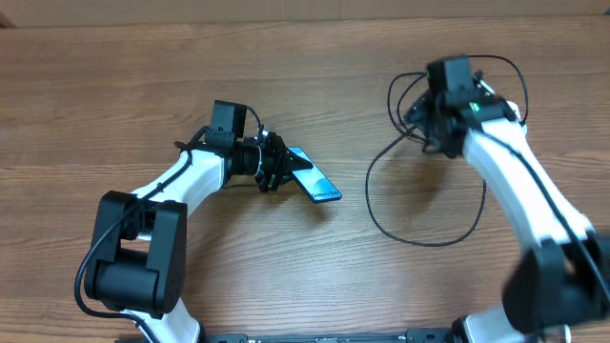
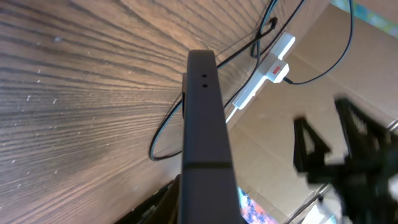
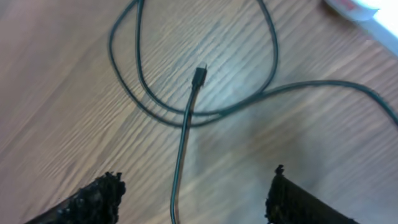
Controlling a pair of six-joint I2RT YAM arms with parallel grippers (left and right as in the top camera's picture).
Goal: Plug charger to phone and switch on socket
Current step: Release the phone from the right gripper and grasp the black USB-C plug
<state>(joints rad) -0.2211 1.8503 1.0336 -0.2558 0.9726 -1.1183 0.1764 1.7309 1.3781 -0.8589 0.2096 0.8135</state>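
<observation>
Phone (image 1: 315, 178) is sitting in the left hand (image 1: 279, 170), which is closing on it near one end. The rest is sticking out toward the lower right in the overhead view, teal screen up, w/ its long axis slanting from upper left to lower right. From the left wrist cam the phone is showing as a dark narrow edge w/ two tiny holes, and it is not clear whether that is the port end.

Right hand (image 3: 196, 177) is hovering open over the desk (image 1: 95, 95), fingers spread wide & gripping nothing. Charger (image 3: 184, 124) is lying in loose loops on the desk below it, at mid-right in the overhead view. Connector tip (image 3: 200, 72) is lying just ahead of the right hand, approx. on the line between the two fingers. Its last stretch of cable is running straight back toward the gap between them, so the tip's long axis is pointing away from the hand, nearly in line w/ an approach.

Other strands are crossing that stretch just behind the tip; which is on top is hard to tell. Of the two arms, the right is clearly nearer the tip; the left hand & phone are well apart from it, across the desk. Socket (image 2: 266, 70), white w/ red marks, is lying beyond the cable, and the right arm is hiding it from overhead.

Judgement: the next move is probably calling for the right hand to drop & close on the cable just behind the tip, w/out catching the crossing loop.
</observation>
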